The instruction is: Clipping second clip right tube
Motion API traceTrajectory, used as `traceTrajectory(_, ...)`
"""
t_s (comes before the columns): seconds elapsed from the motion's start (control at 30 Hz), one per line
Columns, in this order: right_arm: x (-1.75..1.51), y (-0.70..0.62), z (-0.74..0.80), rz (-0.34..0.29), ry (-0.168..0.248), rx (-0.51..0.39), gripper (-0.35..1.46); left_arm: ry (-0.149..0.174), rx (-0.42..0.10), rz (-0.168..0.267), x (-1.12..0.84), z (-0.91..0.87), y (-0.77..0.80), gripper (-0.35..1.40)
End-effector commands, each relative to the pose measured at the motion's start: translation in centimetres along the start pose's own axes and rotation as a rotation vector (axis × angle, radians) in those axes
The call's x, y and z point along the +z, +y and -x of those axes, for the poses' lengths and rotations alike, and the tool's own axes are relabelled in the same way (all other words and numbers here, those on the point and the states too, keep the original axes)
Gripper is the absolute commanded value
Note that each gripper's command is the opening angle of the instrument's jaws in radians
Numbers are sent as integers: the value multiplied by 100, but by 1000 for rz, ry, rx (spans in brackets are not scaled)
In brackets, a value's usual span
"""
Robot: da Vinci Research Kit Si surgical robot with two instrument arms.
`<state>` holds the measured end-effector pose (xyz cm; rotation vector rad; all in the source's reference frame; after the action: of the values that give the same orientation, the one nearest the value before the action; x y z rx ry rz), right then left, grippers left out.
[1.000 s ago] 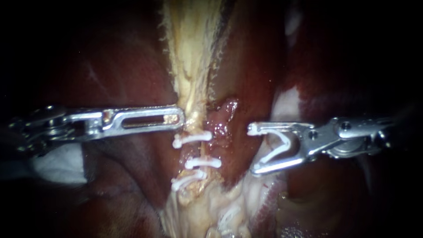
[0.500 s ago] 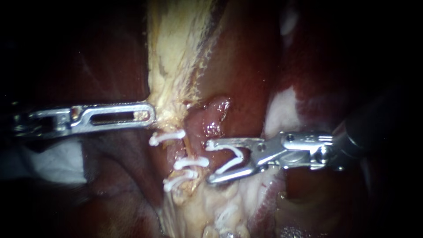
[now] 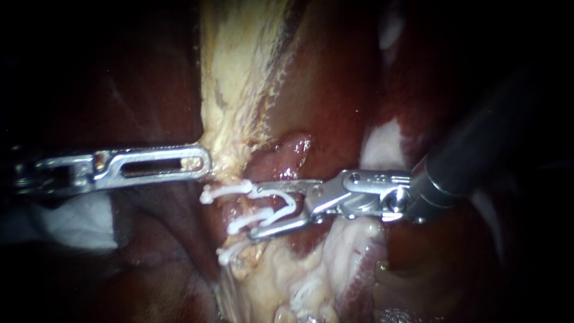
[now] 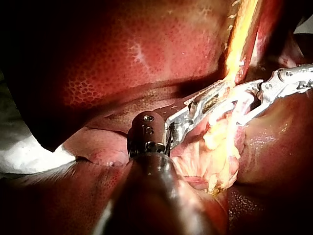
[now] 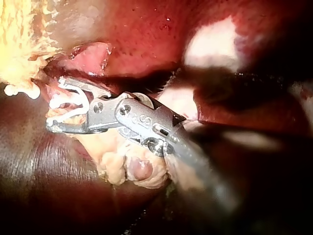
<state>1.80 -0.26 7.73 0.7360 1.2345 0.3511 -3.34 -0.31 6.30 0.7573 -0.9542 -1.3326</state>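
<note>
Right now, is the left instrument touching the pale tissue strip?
Touching. Endoscope view: tip of the left instrument meets the edge of the pale tissue strip, no gap.

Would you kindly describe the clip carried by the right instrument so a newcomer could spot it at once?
Follow the pale yellow strip of tissue down the middle of the endoscope view to the white clips. The loaded clip lies between the jaws of the right instrument. Unlike the closed ones beside it, it is bent open in a V.
</note>
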Motion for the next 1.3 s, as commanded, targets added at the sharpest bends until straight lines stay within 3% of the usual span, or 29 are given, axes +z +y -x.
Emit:
traceTrajectory(0.03, 2, 0, -1, -4, -1, 0, 59, 0, 1, 0, 0, 0, 0, -35)
traceTrajectory(0.37, 8, -6, -4, -38, -6, 0, 57, 0, 1, 0, 0, 0, -1, -35)
traceTrajectory(0.63, -18, -14, -2, -35, -4, 13, 58, 2, 1, -1, -2, 0, -1, -35)
traceTrajectory(0.8, -37, -19, -10, -33, -1, 25, 58, 2, 1, -1, -2, 1, -1, -35)
traceTrajectory(1.0, -46, -14, -17, -23, 3, 32, 58, 2, 0, -1, -3, 0, -1, -35)
traceTrajectory(1.3, -18, -3, -16, -7, 4, 29, 59, 0, -1, -3, -2, -1, -6, -35)
